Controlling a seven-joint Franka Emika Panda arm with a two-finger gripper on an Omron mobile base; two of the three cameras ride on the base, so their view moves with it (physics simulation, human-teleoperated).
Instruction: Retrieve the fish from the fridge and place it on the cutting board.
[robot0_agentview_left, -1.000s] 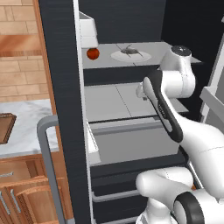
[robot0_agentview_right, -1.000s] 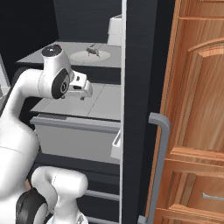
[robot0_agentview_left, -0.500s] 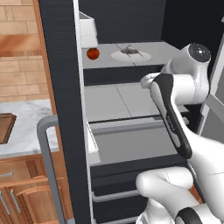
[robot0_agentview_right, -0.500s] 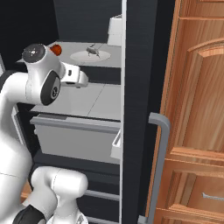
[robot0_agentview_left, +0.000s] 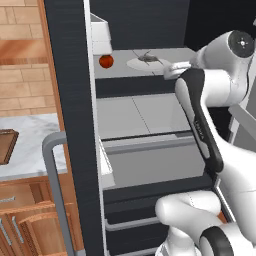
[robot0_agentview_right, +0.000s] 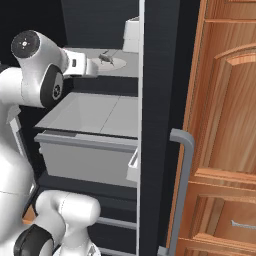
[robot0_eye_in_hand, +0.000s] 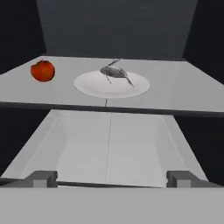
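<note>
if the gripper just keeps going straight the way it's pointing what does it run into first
Most likely the fish on the white plate on the fridge shelf. The open gripper points at it over the open drawer. Depth is unclear, so it could meet the shelf's front edge first.

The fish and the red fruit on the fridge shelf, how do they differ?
The fish is grey-silver, slender and spiky-finned; the fruit is red and round. The fish lies on a white plate, the fruit sits straight on the bare shelf. The fish is mid-shelf, the fruit nearer the door side. Both share the same shelf, untouched.
</note>
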